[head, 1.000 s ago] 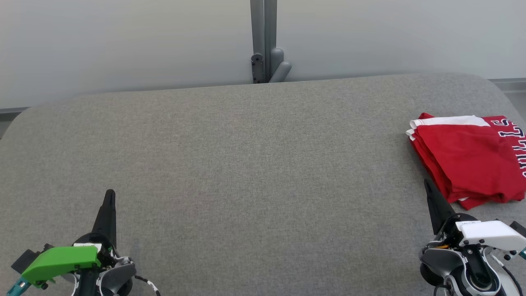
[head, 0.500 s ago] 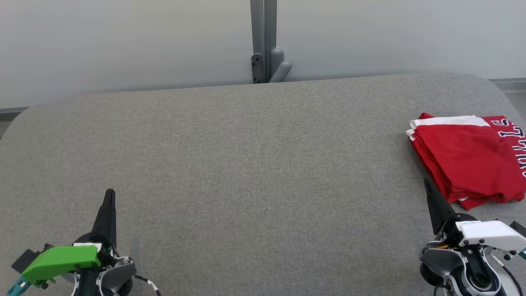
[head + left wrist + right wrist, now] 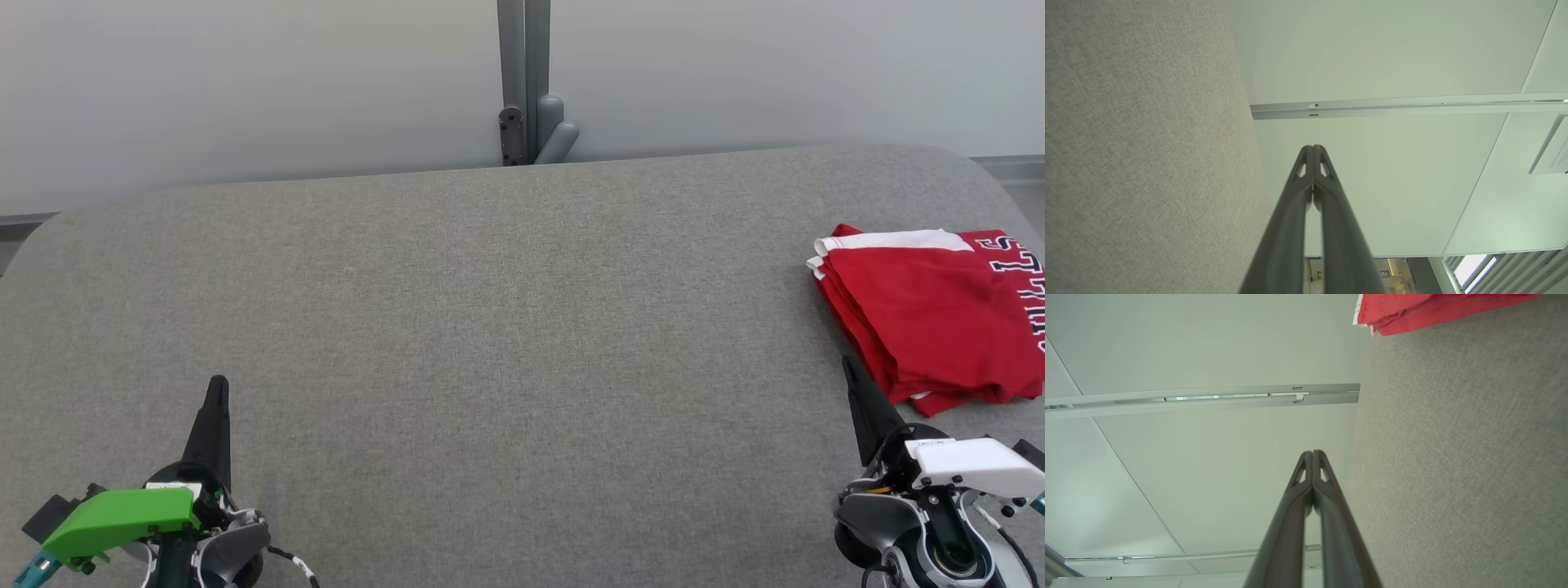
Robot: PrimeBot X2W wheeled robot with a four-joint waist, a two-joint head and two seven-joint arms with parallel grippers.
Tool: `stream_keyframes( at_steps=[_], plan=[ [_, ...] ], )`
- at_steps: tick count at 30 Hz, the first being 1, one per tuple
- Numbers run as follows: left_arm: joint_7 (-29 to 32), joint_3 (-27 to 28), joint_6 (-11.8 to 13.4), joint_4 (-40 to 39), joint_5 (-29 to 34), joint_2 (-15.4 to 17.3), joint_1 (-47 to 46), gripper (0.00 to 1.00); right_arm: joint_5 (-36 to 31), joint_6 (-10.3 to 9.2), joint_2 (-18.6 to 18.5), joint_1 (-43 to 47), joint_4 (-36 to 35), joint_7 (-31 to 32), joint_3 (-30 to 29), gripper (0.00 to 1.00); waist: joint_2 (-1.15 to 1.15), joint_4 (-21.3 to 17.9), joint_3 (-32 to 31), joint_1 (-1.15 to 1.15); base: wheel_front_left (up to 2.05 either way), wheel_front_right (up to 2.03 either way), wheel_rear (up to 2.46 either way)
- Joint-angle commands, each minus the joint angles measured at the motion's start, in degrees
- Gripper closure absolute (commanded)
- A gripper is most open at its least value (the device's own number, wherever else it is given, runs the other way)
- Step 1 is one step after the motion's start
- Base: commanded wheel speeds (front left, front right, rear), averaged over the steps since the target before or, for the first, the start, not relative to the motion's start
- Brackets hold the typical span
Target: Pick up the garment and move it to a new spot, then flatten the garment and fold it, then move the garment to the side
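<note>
Red shirt (image 3: 922,318) hugs the grey table's (image 3: 490,327) right edge, maybe overhanging it; wide fabric stretches left. Left gripper (image 3: 217,384) and right gripper (image 3: 847,363) are both pressed together, empty.

White sideways letters (image 3: 1020,269), apparently "ULLS", mark the red garment (image 3: 931,318), partly cropped.

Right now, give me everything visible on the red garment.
The red garment lies folded in a flat stack at the right end of the grey fabric table, partly cut off by the head view's edge. It is soft cloth with a white band along its far edge, white dark-outlined lettering on the right and layered folds on its left. Nothing grips it; the shut right gripper sits beside its near corner.
</note>
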Motion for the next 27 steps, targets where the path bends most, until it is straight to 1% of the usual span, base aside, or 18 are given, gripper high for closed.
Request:
stream_keyframes(
  at_steps=[1,27],
  plan=[
    [0.27,0.30,0.00,-0.01,0.32,0.07,-0.72,1.00,0.42,0.02,-0.28,-0.27,-0.22,0.27,0.01,1.00,0.62,0.00,0.00,0.00,0.00,0.00,0.00],
    [0.37,0.47,0.00,0.00,0.42,-0.04,-0.73,1.00,0.42,0.02,-0.28,-0.26,-0.22,0.26,0.01,1.00,0.62,0.00,0.00,0.00,0.00,0.00,0.00]
  ],
)
